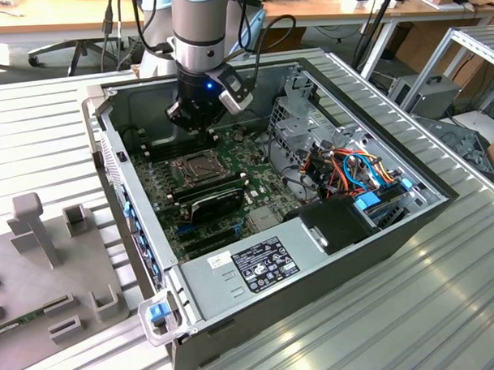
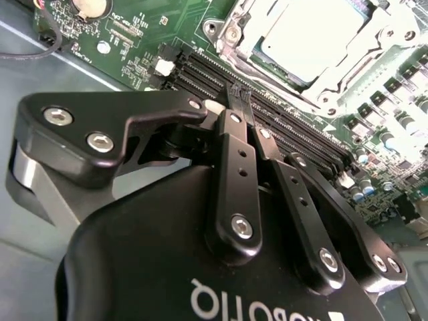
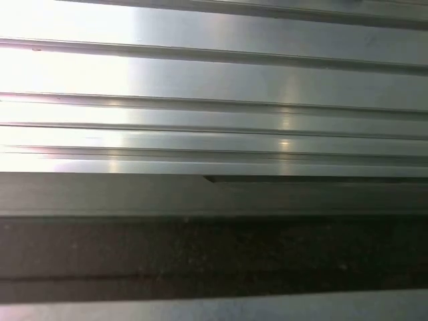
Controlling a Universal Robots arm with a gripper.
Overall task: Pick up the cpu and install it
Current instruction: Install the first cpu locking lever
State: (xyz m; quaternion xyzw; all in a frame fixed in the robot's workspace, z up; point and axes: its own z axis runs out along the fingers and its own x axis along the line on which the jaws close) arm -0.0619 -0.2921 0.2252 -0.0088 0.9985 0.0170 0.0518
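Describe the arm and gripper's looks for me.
The arm is a grey and silver tube with a black cable alongside and a blue light at the wrist. The gripper is matte black, with jointed bar links, silver screws and white lettering on its body.

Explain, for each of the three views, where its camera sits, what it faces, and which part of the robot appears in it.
Exterior view: off the arm, above the open computer case, looking down at the motherboard; the arm and gripper show.
Second wrist view: on the arm, looking past the gripper at the cpu in its socket.
First wrist view: on the arm, facing ribbed metal panels.
The exterior and second wrist views share gripper and motherboard.
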